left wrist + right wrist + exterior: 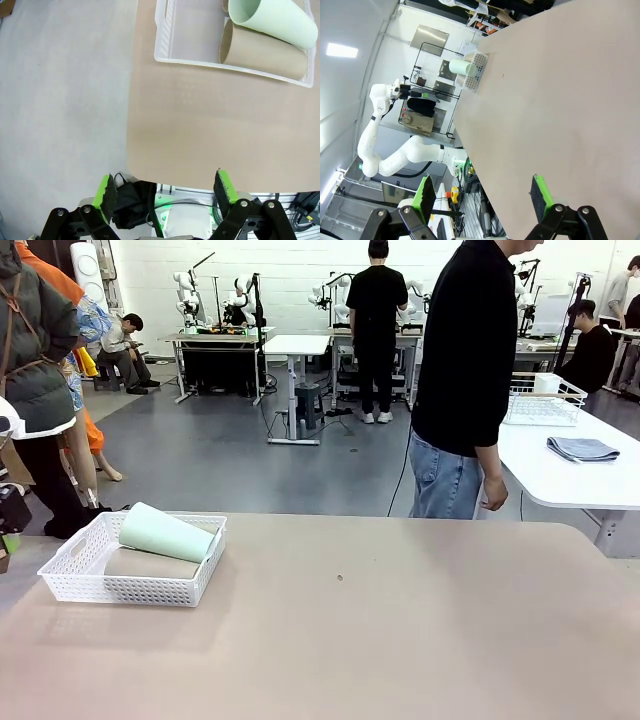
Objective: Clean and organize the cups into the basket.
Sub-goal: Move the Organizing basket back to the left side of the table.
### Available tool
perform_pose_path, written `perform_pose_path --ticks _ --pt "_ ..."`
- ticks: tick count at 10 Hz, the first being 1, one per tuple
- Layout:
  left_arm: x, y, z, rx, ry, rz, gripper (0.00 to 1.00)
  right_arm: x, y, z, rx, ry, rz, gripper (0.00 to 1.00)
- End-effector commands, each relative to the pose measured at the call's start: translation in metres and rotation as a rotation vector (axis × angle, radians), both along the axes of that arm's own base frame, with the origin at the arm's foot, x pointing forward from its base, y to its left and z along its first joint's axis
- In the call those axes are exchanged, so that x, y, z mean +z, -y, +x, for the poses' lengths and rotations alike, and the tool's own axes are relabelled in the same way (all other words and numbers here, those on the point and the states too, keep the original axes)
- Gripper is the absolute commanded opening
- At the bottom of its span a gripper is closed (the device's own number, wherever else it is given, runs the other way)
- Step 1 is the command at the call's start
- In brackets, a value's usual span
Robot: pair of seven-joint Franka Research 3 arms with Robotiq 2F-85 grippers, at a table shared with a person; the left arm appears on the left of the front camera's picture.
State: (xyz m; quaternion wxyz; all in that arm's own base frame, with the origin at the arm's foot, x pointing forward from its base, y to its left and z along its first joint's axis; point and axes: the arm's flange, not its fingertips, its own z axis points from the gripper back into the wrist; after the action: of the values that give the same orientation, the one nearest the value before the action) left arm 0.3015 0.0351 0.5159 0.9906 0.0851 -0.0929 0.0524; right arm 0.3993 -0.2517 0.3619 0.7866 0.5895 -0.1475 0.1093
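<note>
The pale mint green tapered cup is seen lying atop a taupe cup inside the white lattice-sided plastic basket on the beige counter. The left hand and right hand are held wide open, empty.

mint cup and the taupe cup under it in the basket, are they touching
Touching. In the left wrist view the mint cup lies directly across the taupe cup with no gap between them; the front view shows it resting on top inside the basket.

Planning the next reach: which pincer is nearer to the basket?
Left. The left pincer hangs open off the table edge with the basket just ahead of it. The right pincer hangs open at the table's opposite side, the basket far across.
</note>
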Motion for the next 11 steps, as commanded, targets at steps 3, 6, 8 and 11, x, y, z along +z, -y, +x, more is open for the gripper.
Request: perform_pose_path --ticks 3,6,8,11 --pt "0.001 -0.002 0.006 -0.008 -0.004 0.026 1.00 0.000 -0.001 0.001 0.000 -0.001 -0.006 1.00" --pt "0.045 -0.077 0.056 -0.269 -0.303 -0.556 1.00 0.000 -0.001 0.001 0.000 -0.001 -0.006 1.00" --pt "0.045 -0.146 0.069 -0.407 -0.342 -0.891 1.00 0.000 -0.001 0.001 0.000 -0.001 -0.006 1.00" --pt "0.012 -0.238 0.086 -0.460 -0.405 -1.258 1.00 0.000 -0.001 0.001 0.000 -0.001 -0.006 1.00"
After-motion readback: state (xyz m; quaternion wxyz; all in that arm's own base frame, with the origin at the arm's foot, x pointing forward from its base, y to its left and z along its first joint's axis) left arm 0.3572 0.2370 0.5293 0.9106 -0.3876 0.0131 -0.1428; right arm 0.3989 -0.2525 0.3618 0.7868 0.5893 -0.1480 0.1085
